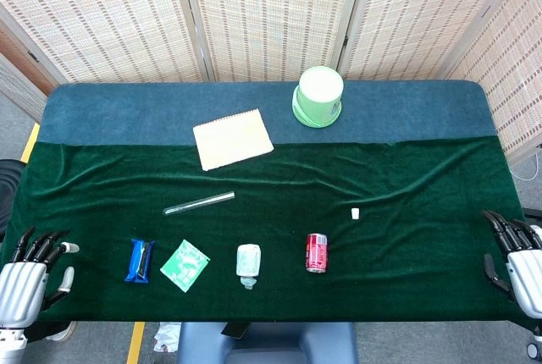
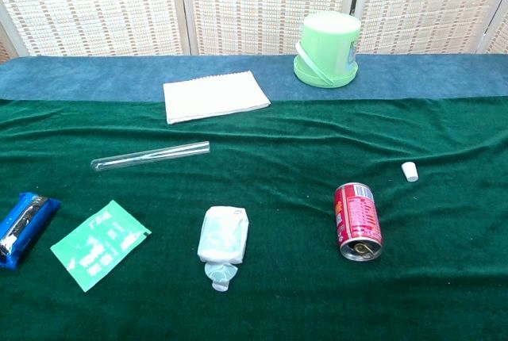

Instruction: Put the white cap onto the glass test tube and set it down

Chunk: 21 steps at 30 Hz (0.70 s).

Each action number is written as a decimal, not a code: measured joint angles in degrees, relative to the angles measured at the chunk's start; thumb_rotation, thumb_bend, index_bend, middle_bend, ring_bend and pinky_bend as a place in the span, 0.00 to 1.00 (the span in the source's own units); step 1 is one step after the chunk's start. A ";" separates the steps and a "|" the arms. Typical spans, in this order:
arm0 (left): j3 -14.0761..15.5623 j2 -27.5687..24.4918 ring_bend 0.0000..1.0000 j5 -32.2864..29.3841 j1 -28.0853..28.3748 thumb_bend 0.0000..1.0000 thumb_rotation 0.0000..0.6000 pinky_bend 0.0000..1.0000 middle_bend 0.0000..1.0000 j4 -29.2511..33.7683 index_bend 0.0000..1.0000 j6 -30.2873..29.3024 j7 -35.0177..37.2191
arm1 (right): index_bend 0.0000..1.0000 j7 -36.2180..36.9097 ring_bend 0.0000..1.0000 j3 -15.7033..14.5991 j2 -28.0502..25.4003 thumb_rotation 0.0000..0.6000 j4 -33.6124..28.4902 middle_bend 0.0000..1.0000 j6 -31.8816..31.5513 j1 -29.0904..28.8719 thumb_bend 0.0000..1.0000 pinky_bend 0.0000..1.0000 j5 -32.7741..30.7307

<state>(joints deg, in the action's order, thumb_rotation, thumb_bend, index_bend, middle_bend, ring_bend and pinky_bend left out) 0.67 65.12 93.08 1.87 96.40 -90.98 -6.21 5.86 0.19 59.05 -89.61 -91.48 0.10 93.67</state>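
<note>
A clear glass test tube (image 1: pixel 200 203) (image 2: pixel 151 155) lies flat on the green cloth, left of centre. The small white cap (image 1: pixel 356 213) (image 2: pixel 409 170) sits on the cloth right of centre, far from the tube. My left hand (image 1: pixel 30 277) hovers at the table's near left corner, fingers apart and holding nothing. At the near right edge my right hand (image 1: pixel 518 258) is likewise spread and bare. Neither hand shows in the chest view.
A red can (image 1: pixel 316 252) (image 2: pixel 357 221) lies on its side near the cap. A white pouch (image 1: pixel 248 264), a green packet (image 1: pixel 185 265) and a blue wrapper (image 1: pixel 140 260) line the front. A notepad (image 1: pixel 232 139) and a green bucket (image 1: pixel 318 96) sit at the back.
</note>
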 measured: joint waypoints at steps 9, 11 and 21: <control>-0.18 0.69 0.21 0.37 -0.14 0.53 1.00 0.01 0.25 -1.00 0.40 -0.45 0.62 | 0.02 -1.80 0.21 0.15 -0.33 1.00 -1.38 0.16 1.77 -1.00 0.65 0.14 -0.08; -0.20 0.72 0.21 0.33 -0.11 0.53 1.00 0.01 0.25 -0.99 0.40 -0.35 0.70 | 0.02 -2.16 0.23 0.28 -0.33 1.00 -1.57 0.17 2.18 -1.40 0.65 0.14 0.00; -0.30 0.95 0.21 0.31 0.16 0.53 1.00 0.01 0.25 -0.37 0.40 0.19 -0.23 | 0.10 -4.91 0.80 1.26 -0.40 1.00 -3.14 0.60 5.36 -3.79 0.65 0.65 -1.18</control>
<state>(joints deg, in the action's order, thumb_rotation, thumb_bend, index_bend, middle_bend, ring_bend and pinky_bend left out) 0.36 66.06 93.39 2.03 96.03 -90.80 -6.44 0.95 1.44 58.65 -92.75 -86.11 -3.69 92.49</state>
